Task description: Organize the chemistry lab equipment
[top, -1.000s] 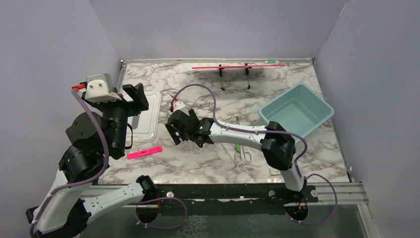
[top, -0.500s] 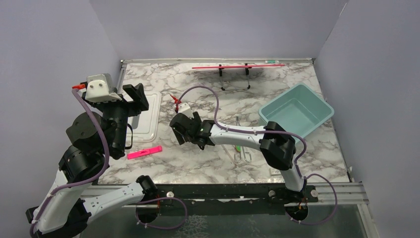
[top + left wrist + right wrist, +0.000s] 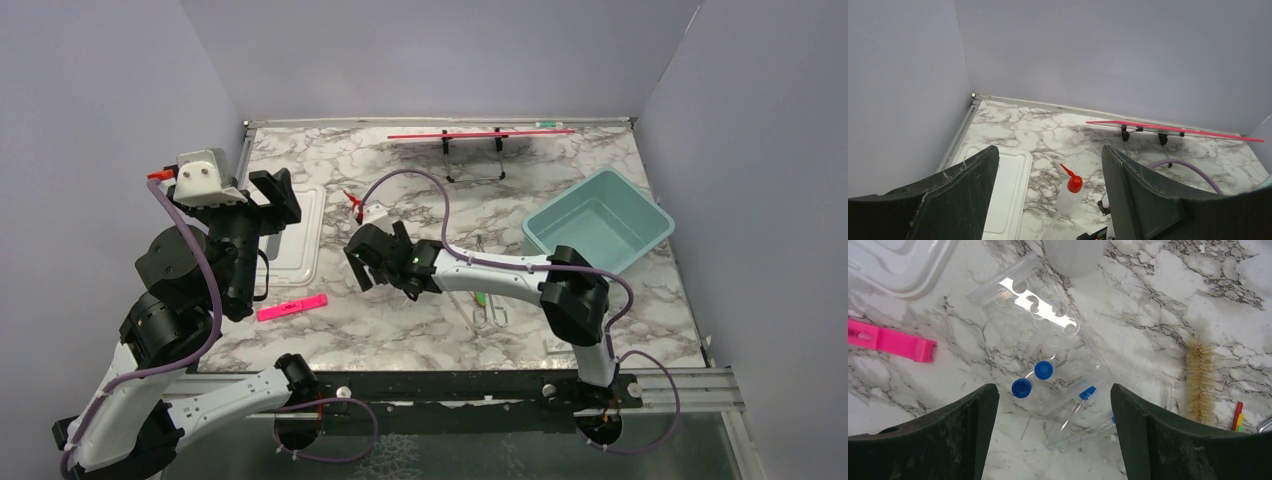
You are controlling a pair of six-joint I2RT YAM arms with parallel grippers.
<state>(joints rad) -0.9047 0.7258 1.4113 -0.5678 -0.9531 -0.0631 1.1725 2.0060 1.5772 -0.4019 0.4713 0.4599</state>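
- The right gripper point(image 3: 1053, 400) points down at the desk point(image 3: 1158, 300), its jaws wide apart and nothing between them.
- Straight below it, framed by the two fingers, lies a clear rack point(image 3: 1048, 335). Two blue-capped tubes point(image 3: 1043, 370) stand in the end of the rack nearest the gripper.
- A loose tube point(image 3: 1082, 402) lies flat at the rack's edge; whether it touches the rack I cannot tell.
- The loose tube's long axis runs on a slant to the line between the fingers, so taking it would likely need a wrist turn. The standing tubes ask only for a straight drop.
- The brush point(image 3: 1199, 380) lies off to the right, outside the gripper's span. The bottle point(image 3: 363, 212) stands just beyond the rack.
- The left gripper point(image 3: 1048, 160) is also wide and empty. It is held high over the white tray point(image 3: 1003, 195), well apart from the tubes, so the right arm is much the nearer.
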